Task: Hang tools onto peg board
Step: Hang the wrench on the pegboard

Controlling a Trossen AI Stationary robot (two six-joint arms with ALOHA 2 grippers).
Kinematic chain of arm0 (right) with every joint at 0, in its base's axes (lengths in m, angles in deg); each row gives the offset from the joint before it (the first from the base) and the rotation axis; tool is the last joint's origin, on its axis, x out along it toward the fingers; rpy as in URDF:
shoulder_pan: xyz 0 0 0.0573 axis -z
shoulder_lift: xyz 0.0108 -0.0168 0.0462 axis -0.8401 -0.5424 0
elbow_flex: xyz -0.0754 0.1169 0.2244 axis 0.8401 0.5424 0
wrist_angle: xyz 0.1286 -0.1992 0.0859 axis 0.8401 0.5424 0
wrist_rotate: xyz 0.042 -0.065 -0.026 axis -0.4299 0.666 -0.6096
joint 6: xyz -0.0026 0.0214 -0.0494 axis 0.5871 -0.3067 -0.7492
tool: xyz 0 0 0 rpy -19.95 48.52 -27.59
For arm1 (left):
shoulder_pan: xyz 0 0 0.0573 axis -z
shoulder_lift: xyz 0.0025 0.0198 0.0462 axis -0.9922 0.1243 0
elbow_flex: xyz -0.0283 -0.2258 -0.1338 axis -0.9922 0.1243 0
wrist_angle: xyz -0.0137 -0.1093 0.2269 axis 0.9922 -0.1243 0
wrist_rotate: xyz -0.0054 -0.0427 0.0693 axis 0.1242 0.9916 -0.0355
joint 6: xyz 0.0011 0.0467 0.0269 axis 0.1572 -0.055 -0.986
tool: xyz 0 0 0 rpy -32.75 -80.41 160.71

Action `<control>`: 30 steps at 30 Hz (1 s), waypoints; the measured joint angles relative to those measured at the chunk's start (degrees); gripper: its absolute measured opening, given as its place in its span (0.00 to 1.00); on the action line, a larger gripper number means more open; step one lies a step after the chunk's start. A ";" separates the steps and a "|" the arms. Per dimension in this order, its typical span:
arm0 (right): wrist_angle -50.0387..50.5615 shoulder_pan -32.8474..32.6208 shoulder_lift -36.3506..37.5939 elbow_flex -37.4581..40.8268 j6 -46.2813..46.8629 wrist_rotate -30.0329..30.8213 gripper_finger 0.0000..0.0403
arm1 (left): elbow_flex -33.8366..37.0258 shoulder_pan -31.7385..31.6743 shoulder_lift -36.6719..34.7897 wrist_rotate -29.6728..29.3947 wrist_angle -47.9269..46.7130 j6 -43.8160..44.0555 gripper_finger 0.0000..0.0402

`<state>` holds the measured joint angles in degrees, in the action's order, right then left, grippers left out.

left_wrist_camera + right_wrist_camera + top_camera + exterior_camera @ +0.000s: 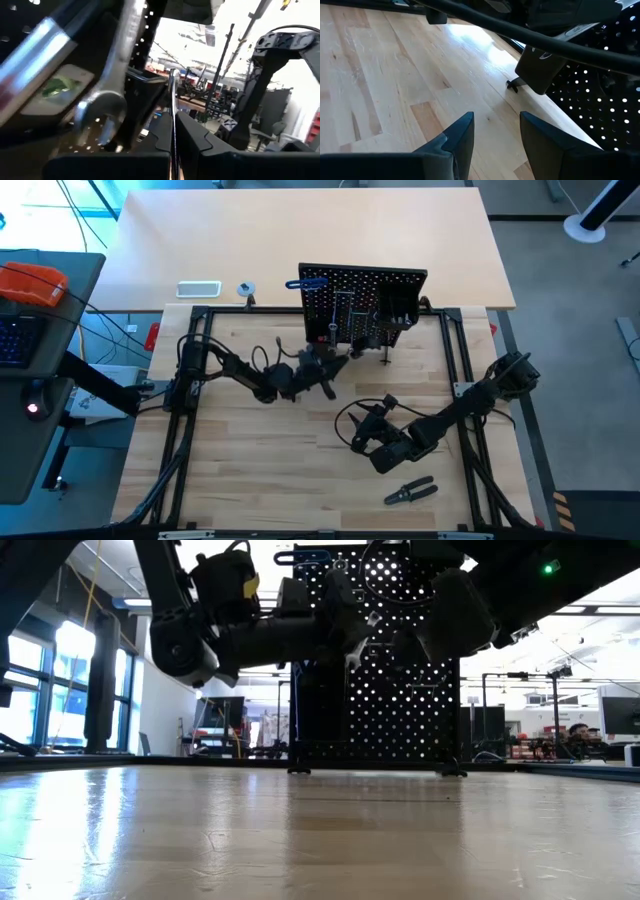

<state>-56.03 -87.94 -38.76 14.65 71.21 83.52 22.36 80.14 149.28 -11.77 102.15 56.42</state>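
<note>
High view: the peg board stands upright at the table's far edge, already carrying several tools; the left gripper is at its front face, while black-handled pliers lie on the table near the front edge. The right gripper hovers mid-table, apparently waiting. Low view: both arms cross before the peg board. Left wrist view: the left fingers are clamped on a thin metal shaft, beside a hanging silver wrench, probably to hook it. Right wrist view: the right fingers stand apart, empty.
</note>
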 joint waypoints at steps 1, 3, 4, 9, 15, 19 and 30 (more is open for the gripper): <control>0.00 0.00 0.00 0.00 0.00 0.00 0.38 | 0.00 -0.14 0.00 -0.12 0.03 0.03 0.00; 0.00 0.00 0.00 0.00 0.00 0.00 0.38 | 0.00 -0.36 0.00 -0.07 0.20 0.05 0.00; 0.00 0.00 0.00 0.00 0.01 0.00 0.38 | 0.00 -0.46 0.00 -0.02 0.25 0.03 0.00; 0.00 0.00 0.00 0.00 0.00 -0.04 0.38 | 0.00 -0.80 0.00 0.02 -0.32 0.26 0.00; -0.03 0.00 0.00 0.00 0.24 -0.07 0.38 | -0.18 -1.03 0.00 -0.20 -1.19 0.50 0.00; -0.22 0.00 0.00 0.00 0.24 -0.07 0.38 | -1.58 -1.11 -0.01 -0.40 -2.27 0.43 0.00; -0.24 0.00 0.00 0.00 0.44 -0.52 0.38 | -2.60 -1.11 -0.02 -2.83 -4.11 0.41 0.01</control>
<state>-56.27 -87.94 -38.76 14.65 71.65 83.00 19.76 79.02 149.26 -14.60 98.04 56.83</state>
